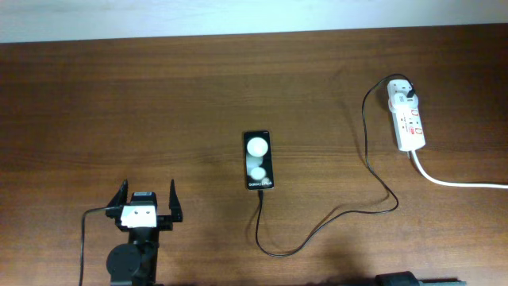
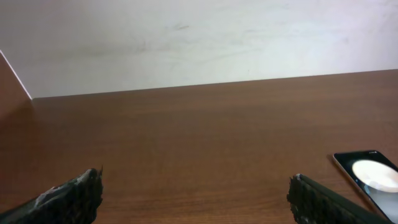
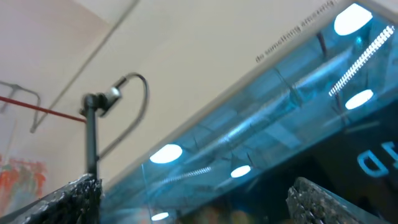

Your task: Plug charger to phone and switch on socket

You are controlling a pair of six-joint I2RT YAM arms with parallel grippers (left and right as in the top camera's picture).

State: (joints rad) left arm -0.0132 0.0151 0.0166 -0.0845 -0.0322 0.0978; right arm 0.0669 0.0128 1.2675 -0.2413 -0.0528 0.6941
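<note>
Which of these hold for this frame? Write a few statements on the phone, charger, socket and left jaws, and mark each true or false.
1. The phone lies flat near the middle of the table. True.
2. The charger runs from the socket in a loop to the phone's near end. True.
3. The left jaws grip the charger. False: they stand open and empty, to the left of the phone and nearer the robot.
4. The socket lies at the table's left edge. False: it lies far right, its thick white cord leading off to the right.
</note>
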